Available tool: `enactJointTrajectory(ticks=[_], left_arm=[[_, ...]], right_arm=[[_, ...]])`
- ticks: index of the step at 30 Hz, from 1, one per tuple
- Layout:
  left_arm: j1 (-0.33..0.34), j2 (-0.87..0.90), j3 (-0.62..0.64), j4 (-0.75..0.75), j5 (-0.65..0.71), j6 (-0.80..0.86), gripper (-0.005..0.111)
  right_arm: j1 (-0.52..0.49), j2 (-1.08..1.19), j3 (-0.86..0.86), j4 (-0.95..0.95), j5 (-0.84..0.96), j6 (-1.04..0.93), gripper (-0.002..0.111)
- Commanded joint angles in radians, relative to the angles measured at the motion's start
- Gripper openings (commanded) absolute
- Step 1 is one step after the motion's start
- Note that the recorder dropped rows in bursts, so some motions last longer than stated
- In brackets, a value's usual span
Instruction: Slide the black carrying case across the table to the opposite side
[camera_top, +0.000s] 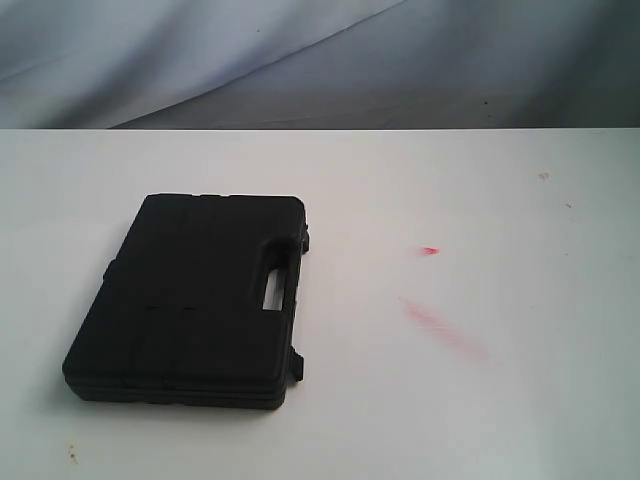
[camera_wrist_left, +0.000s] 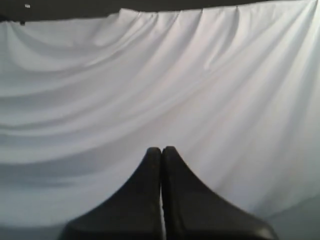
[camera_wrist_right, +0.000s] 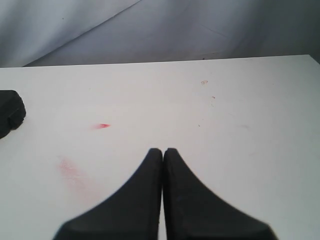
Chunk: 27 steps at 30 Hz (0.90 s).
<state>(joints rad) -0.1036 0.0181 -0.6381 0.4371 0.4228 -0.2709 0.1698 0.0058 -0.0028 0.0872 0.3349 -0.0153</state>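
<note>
Lab-style test set-up indicated. Plain white tabletop (camera_top: 520, 410) seen, bare surface marked by red smears (camera_top: 445, 328) and small specks (camera_top: 71, 453). Scene closed off behind by draped grey-white cloth backdrop (camera_top: 300, 60). Left wrist view filled by same kind of wrinkled cloth. Surroundings hidden by drape.

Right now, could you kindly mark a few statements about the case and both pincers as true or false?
1. The case lies flat on the left part of the table in the exterior view. True.
2. Its handle slot faces the red smears. True.
3. The left pincer grips the case. False: it is shut on nothing, facing white cloth.
4. The right pincer is wide open. False: it is shut, above the table.
</note>
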Motion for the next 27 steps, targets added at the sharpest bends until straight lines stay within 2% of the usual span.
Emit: enactJointTrajectory(ticks=[1, 4, 16, 20, 24, 27], left_arm=[[-0.004, 0.095, -0.067, -0.196, 0.242, 0.227, 0.0], [-0.004, 0.167, -0.115, -0.246, 0.377, 0.247, 0.0], [-0.004, 0.508, -0.251, -0.241, 0.788, 0.188, 0.0], [-0.004, 0.636, -0.282, -0.281, 0.798, 0.14, 0.0], [-0.004, 0.8, -0.327, -0.462, 0.798, 0.148, 0.0], [-0.004, 0.892, -0.352, -0.465, 0.798, 0.142, 0.0]], right_arm=[[-0.004, -0.006, 0.003, 0.004, -0.002, 0.002, 0.0], [-0.004, -0.006, 0.003, 0.004, -0.002, 0.002, 0.0], [-0.004, -0.006, 0.003, 0.004, -0.002, 0.002, 0.0], [-0.004, -0.006, 0.003, 0.004, -0.002, 0.002, 0.0], [-0.004, -0.006, 0.003, 0.004, -0.002, 0.002, 0.0], [-0.004, -0.006, 0.003, 0.004, -0.002, 0.002, 0.0]])
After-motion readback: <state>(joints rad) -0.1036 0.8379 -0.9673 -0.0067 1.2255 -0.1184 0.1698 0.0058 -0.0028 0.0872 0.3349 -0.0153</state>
